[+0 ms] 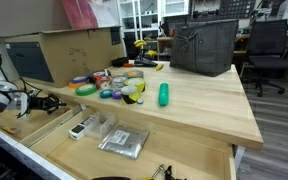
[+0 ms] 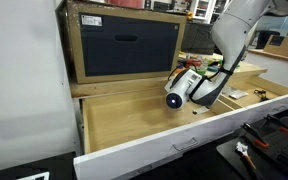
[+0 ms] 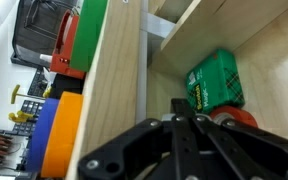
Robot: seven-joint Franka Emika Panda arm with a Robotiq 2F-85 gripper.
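My gripper is shut with nothing visible between its fingers. It hangs inside the open wooden drawer, just below the table's front edge. A green tape box and a red tape roll lie on the drawer floor just beyond the fingertips, apart from them. In both exterior views the gripper is at one end of the drawer, low over its floor.
The tabletop holds several coloured tape rolls, a green bottle, a dark grey bag and a cardboard box. The neighbouring drawer holds a clear plastic box and a silver packet.
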